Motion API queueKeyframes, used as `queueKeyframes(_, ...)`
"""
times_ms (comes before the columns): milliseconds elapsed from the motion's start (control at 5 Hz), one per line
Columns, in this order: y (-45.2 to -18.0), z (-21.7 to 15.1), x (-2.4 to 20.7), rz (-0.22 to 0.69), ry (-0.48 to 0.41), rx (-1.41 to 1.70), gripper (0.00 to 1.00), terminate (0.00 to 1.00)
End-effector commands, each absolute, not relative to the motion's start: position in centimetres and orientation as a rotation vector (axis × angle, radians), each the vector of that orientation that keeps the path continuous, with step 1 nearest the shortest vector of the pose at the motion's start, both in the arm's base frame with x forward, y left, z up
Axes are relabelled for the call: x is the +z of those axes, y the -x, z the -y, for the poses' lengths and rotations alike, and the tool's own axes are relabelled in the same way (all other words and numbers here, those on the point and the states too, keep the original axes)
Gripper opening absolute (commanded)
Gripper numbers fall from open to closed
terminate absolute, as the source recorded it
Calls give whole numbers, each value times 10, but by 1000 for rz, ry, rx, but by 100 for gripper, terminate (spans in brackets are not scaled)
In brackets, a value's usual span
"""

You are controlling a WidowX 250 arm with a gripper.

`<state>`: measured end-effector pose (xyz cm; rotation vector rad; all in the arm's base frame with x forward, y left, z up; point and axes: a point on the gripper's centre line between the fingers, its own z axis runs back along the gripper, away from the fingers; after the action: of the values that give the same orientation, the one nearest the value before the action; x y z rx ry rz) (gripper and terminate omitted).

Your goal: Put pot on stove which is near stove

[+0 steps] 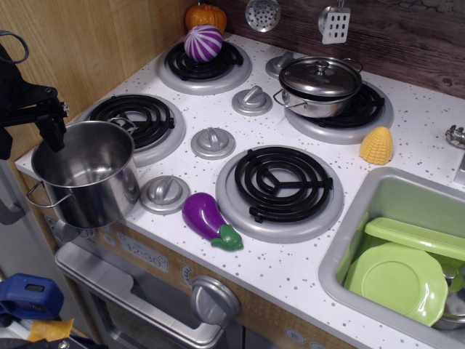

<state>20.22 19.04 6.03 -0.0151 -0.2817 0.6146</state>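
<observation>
The tall shiny steel pot [83, 174], with no lid, is at the counter's front left corner, and its base reaches over the front edge. Just behind and to its right lies the small black coil stove [138, 120] in its silver ring, with nothing on it. My black gripper [29, 145] hangs at the far left, level with the pot's rim. One finger [54, 134] dips just inside the back left rim. The other is at the frame's edge outside the pot. The fingers stand well apart, so the gripper looks open around the rim.
A larger coil burner [283, 182] lies front centre, with a purple eggplant [207, 218] beside it. A lidded steel pot [320, 83] sits on the back right burner and a striped purple ball [203, 42] on the back left one. Silver knobs [213, 142] stand between the burners. Yellow corn [376, 145] lies near the grey sink [363, 211].
</observation>
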Motion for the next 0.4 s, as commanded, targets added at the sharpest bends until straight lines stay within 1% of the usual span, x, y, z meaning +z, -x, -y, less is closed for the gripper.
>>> queueKeyframes(0, -202, -190, 60, 282, 15, 615, 100, 0)
queueKeyframes(200, -201, -190, 56, 293, 33, 614, 100, 0)
